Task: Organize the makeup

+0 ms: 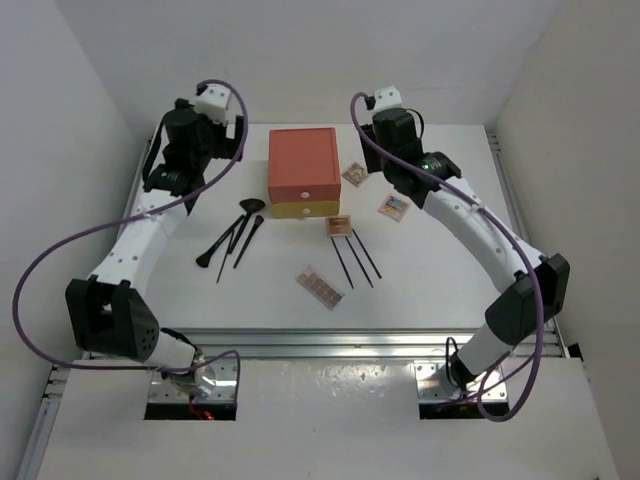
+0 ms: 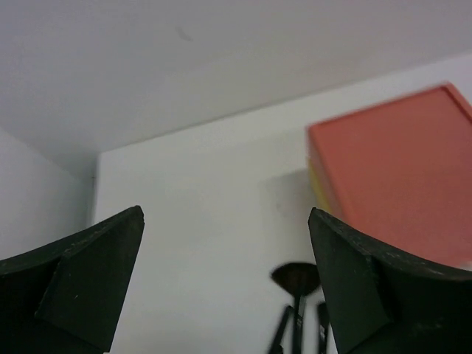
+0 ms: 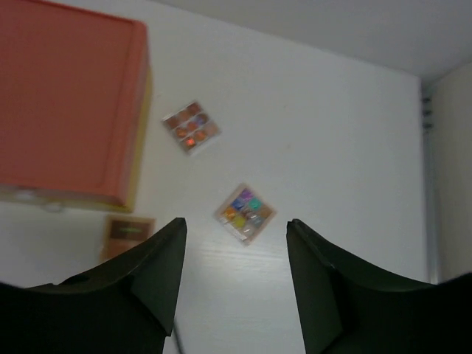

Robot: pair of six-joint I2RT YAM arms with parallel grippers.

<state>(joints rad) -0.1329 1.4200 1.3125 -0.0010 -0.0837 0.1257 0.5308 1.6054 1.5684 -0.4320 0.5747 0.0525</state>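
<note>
- The left gripper (image 2: pixel 225 221) is being held above the far left part of the table (image 1: pixel 430 290). Its fingers are being shown spread wide apart, with nothing between them.
- The right gripper (image 3: pixel 236 225) is being held above the table, to the right of the drawer box (image 1: pixel 302 172). Its fingers are likewise being shown apart, and nothing is being gripped.
- The drawer box is being shown at the far centre of the table, an orange-red tier over a yellow one.
- Three dark-handled brushes (image 1: pixel 236 236) are being shown lying fanned out, left of the box front.
- A brownish square palette (image 3: pixel 191 126) is being shown just right of the box.
- A multicoloured square palette (image 3: pixel 245 213) is being shown further right and nearer the arms.
- A third square palette (image 1: pixel 340 224) is being shown just beside the box's right front corner.
- Three thin dark sticks (image 1: pixel 357 259) are being shown lying side by side, in front of that third palette.
- The long palette (image 1: pixel 320 286) is being shown lying diagonally, just left of the sticks' near ends.
</note>
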